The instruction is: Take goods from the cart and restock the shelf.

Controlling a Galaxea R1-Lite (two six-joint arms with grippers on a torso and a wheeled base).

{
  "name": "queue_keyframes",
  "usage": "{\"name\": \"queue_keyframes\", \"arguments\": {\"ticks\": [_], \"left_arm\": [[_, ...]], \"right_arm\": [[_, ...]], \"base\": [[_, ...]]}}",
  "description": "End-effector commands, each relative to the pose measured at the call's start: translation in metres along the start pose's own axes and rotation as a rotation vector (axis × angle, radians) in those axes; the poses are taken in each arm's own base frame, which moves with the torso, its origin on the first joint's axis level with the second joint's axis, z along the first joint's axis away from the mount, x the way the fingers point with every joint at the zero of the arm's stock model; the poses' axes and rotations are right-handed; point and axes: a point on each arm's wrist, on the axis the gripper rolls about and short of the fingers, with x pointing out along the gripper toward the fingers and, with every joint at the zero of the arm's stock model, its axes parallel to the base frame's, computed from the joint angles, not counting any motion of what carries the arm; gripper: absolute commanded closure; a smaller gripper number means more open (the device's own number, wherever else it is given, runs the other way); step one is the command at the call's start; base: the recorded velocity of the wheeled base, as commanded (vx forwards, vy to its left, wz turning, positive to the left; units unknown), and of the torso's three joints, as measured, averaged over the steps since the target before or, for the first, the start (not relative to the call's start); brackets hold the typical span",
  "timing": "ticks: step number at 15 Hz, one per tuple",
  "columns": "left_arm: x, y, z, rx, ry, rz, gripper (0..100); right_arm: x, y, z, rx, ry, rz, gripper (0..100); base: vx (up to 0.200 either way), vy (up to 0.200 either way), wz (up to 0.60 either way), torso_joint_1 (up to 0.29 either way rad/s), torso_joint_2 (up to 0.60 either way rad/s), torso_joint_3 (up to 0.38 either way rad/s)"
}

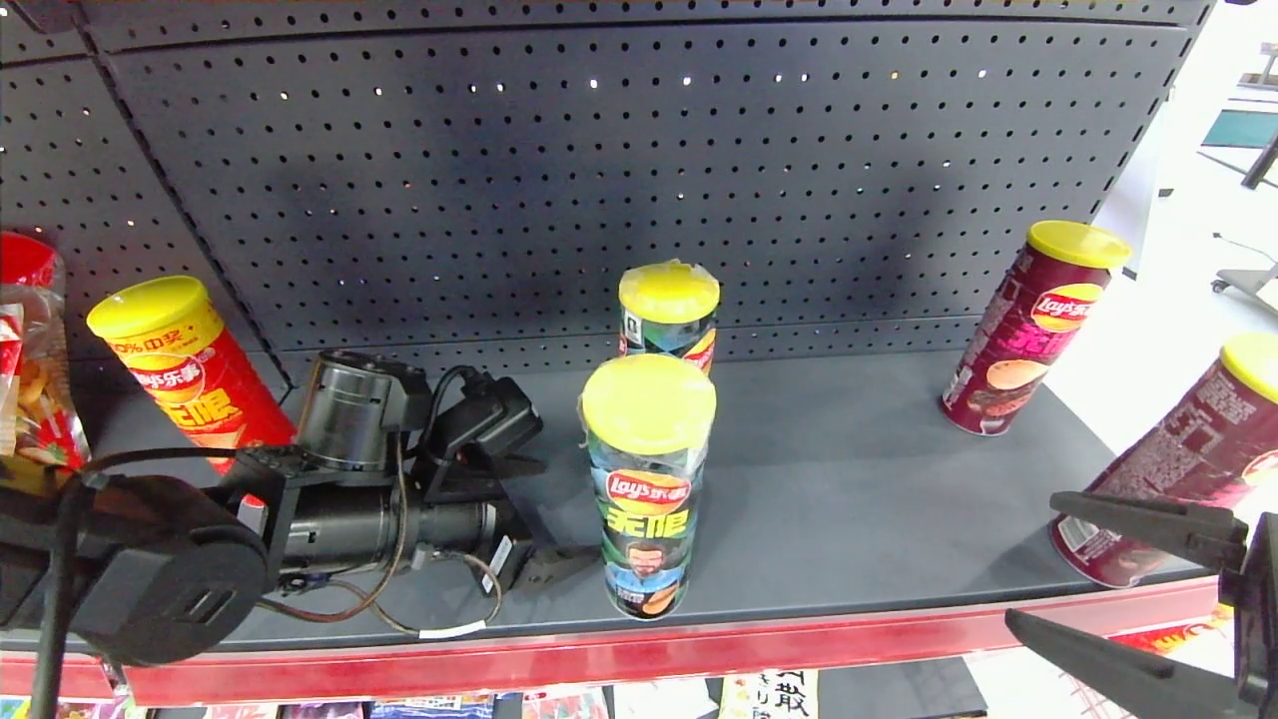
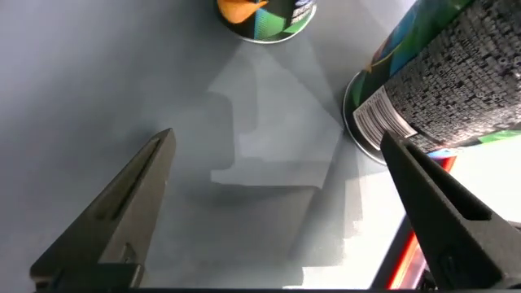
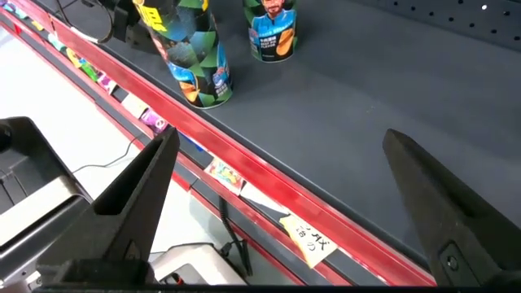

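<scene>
Spread wide and empty, with 1 green can (image 1: 647,489) just beside the left claw (image 1: 544,514) on the shelf (image 1: 849,499) and 1 maroon can (image 1: 1183,459) just beyond the right claw (image 1: 1033,559).

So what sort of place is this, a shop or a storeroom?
Most likely a shop aisle, or a mock-up of one: a dark metal shelf with a pegboard back and red front rail, chip cans standing on it, and paper labels under the rail.

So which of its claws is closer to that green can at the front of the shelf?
Left. The left gripper sits open right beside the front green can; the right gripper is open well off at the right end of the shelf.
</scene>
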Motion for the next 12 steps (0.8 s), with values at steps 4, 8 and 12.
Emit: {"name": "queue_keyframes", "arguments": {"ticks": [4,8,12], "left_arm": [[0.001,-0.004,0.000,0.006,0.000,-0.012,0],[-0.017,0.005,-0.001,-0.013,-0.023,0.052,0],[-0.088,-0.004,0.007,-0.007,-0.115,0.363,0]], "right_arm": [[0.001,0.000,0.000,0.000,0.004,-0.001,0],[0.000,-0.002,-0.003,0.005,0.013,-0.019,0],[-0.001,-0.008,-0.009,-0.004,0.034,-0.099,0]], "base": [[0.000,0.000,0.00,0.000,0.00,0.000],[0.000,0.000,0.00,0.000,0.00,0.000],[0.000,0.000,0.00,0.000,0.00,0.000]]}}
